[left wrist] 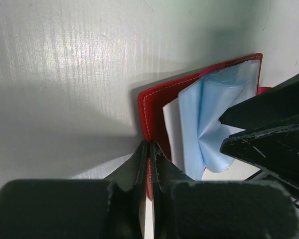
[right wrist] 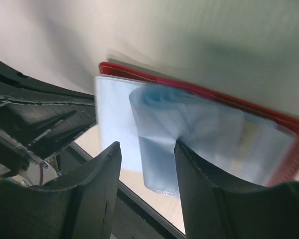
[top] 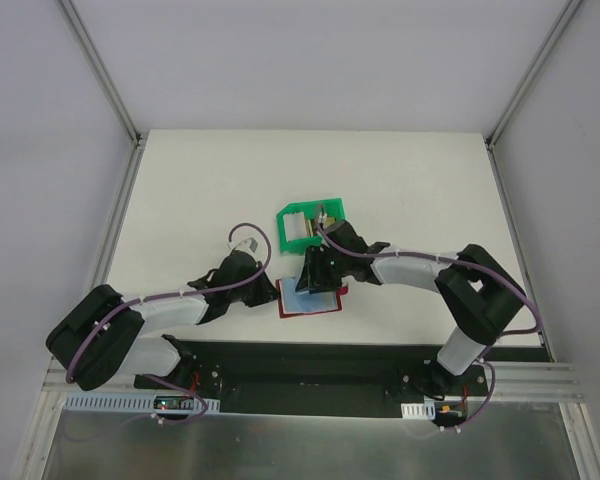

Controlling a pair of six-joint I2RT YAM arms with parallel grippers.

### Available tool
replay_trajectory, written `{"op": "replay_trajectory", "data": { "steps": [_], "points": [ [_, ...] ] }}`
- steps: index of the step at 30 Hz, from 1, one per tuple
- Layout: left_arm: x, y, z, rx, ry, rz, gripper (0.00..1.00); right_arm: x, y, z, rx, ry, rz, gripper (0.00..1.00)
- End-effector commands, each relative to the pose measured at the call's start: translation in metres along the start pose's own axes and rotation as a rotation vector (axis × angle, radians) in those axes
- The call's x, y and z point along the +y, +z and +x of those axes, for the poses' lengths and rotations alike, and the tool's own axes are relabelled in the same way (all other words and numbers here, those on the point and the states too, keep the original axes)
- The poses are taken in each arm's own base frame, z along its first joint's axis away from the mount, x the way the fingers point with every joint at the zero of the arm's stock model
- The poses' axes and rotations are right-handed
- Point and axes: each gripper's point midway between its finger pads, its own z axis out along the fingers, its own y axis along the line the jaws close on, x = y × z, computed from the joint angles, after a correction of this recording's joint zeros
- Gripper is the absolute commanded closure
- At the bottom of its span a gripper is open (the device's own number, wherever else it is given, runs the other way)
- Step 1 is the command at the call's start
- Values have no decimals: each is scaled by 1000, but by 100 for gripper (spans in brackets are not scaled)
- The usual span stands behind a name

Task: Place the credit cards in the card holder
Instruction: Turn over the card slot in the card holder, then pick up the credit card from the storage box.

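Observation:
The card holder (top: 311, 299), a dark red wallet, lies open on the table with its pale blue-grey pockets (left wrist: 213, 117) facing up. My left gripper (left wrist: 150, 158) is shut on the wallet's red left edge (left wrist: 152, 102); it also shows in the top view (top: 271, 290). My right gripper (right wrist: 147, 155) is open over the wallet (right wrist: 289, 124), with a loose blue pocket sleeve (right wrist: 159, 149) hanging between its fingers and touching the right one. It also shows in the top view (top: 316, 274). A whitish card (top: 294, 229) and a golden card (top: 327, 221) lie in the green bin (top: 284, 215).
The green bin stands just behind the wallet, under the right arm's wrist. My right fingers (left wrist: 269, 132) sit close to the left gripper over the wallet. The black base rail (top: 310, 365) runs along the table's near edge.

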Motion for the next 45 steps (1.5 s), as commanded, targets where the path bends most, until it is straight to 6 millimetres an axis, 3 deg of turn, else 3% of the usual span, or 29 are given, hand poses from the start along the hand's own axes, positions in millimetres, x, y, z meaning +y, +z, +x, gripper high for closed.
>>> {"op": "replay_trajectory", "data": {
  "steps": [1,5,7,12,17,23,26,31,36,41,45],
  "points": [
    [29,2,19,74,11,-102,100,48,8,-3,27,-46,-162,50],
    [37,2,21,69,-16,-131,100,97,-7,-9,33,-118,-301,50],
    [42,3,22,66,-25,-145,100,110,-12,-9,40,-137,-340,50],
    [48,3,22,65,-33,-164,100,119,-36,-26,-46,-198,-326,49],
    [48,2,22,65,-23,-161,100,99,-68,-62,-190,-265,-155,48],
    [50,1,21,58,-13,-167,100,79,-90,-114,-297,-277,-6,44],
    [51,0,19,48,-14,-169,100,64,-90,-142,-316,-247,72,43],
    [52,-1,14,40,-7,-167,100,50,-72,-169,-264,-227,141,36],
    [53,-3,9,33,0,-165,100,27,-49,-181,-222,-180,206,32],
    [52,-5,8,34,5,-155,100,-5,-49,-191,-232,-152,229,34],
    [49,-4,7,36,16,-147,100,-20,-51,-197,-227,-164,211,34]
  ]
}}
